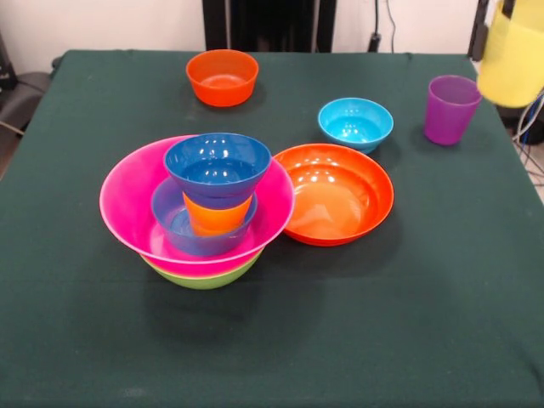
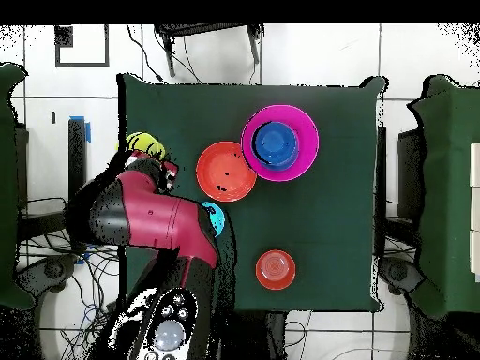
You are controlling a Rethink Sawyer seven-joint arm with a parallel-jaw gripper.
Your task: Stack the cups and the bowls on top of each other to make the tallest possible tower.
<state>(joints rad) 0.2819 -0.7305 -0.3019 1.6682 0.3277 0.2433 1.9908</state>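
The tower stands at the table's centre left: a lime green bowl at the bottom, a big pink bowl in it, then a small blue bowl, an orange cup and a dark blue bowl on top. From overhead the tower shows as pink around blue. My gripper is at the top right edge, shut on a translucent yellow cup held in the air over the table's side; the cup also shows overhead. A purple cup stands just left of it.
A shallow orange bowl lies against the tower's right side. A cyan bowl sits behind it, and a small orange bowl is at the far edge. Overhead, my arm covers the purple cup and part of the cyan bowl.
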